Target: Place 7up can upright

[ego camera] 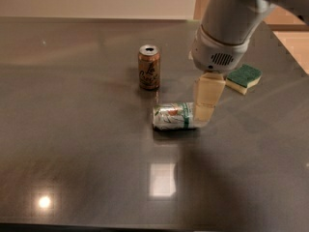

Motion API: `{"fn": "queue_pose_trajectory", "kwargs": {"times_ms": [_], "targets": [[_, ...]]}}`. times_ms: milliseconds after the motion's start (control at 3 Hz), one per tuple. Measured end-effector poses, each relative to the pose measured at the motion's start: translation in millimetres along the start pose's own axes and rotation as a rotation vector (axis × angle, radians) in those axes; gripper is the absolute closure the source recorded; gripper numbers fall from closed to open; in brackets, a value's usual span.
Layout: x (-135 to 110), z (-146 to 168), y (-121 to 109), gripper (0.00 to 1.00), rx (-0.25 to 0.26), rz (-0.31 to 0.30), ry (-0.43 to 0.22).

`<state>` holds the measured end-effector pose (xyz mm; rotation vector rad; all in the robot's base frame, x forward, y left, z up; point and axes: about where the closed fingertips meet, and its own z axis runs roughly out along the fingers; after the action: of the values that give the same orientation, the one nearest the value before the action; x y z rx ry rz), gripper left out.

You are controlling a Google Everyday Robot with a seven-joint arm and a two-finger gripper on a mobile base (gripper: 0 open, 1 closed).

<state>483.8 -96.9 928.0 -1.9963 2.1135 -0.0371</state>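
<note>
The 7up can (173, 116) lies on its side on the dark table (72, 129), a little right of the middle, long axis running left to right. It is silver-white with green bands and some orange-red print. My gripper (204, 116) hangs from the arm at the upper right and reaches down to the can's right end, touching or just above it. The gripper hides the can's right end.
A brown can (149, 67) stands upright just behind and left of the 7up can. A green and yellow sponge (244, 78) lies to the right, behind the gripper. The table's right edge runs close past the sponge.
</note>
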Motion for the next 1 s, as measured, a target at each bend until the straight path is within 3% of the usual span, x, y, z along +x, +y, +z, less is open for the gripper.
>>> {"fn": "queue_pose_trajectory", "kwargs": {"times_ms": [667,1000], "targets": [[-54.3,44.0,1.0,0.00,-0.078,-0.092,0.039],[-62.6,59.7,11.3,0.00,-0.112,-0.104,0.059]]}}
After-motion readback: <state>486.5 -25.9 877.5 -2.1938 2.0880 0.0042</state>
